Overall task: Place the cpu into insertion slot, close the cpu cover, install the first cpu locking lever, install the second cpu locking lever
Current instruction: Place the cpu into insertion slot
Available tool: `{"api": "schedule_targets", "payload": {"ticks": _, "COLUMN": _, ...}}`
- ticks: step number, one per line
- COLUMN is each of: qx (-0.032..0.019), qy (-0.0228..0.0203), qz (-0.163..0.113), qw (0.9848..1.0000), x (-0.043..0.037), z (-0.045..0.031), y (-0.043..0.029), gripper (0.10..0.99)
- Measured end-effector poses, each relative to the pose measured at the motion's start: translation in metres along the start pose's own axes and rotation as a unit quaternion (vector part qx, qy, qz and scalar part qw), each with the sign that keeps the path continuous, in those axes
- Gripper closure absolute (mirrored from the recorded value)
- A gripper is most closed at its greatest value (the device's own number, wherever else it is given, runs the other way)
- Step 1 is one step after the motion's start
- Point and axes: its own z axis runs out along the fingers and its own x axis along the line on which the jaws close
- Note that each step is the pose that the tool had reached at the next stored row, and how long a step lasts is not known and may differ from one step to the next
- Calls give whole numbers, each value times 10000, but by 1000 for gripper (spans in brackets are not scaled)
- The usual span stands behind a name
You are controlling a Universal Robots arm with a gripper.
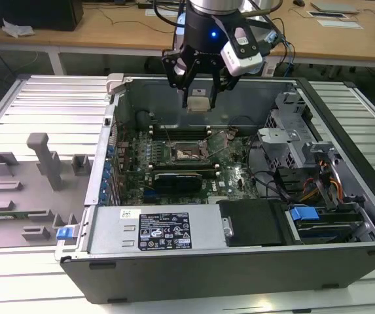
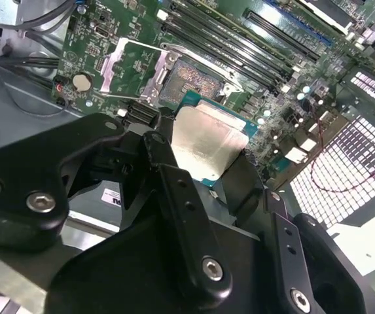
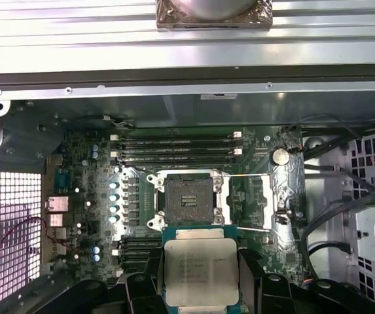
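My gripper (image 1: 198, 91) hangs above the open computer case, shut on the cpu (image 1: 198, 102), a flat square chip with a pale silvery top and a green edge. In both wrist views the cpu (image 3: 200, 273) (image 2: 208, 140) sits between the black fingers (image 2: 158, 154), held in the air short of the socket. The insertion slot (image 3: 188, 199) (image 2: 192, 76) (image 1: 188, 153) lies bare on the green motherboard (image 1: 230, 171), its pale pin field showing. The cpu cover (image 3: 259, 199) (image 2: 123, 65) is flipped open beside the slot. A thin wire lever (image 3: 251, 176) stands raised along the cover.
Long black memory slots (image 3: 177, 149) run behind the socket, and a black card (image 1: 182, 176) lies in front of it. A silver power supply (image 1: 154, 230) spans the case front. Drive cage and cables (image 1: 295, 147) fill the exterior view's right. A grey fixture tray (image 1: 36, 173) lies outside the case.
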Motion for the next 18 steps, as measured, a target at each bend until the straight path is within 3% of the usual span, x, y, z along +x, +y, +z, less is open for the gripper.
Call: {"api": "schedule_targets", "payload": {"ticks": 18, "qx": 0, "qy": -1, "qz": 0, "qw": 10000, "x": 7, "z": 121, "y": -11, "gripper": 545}}
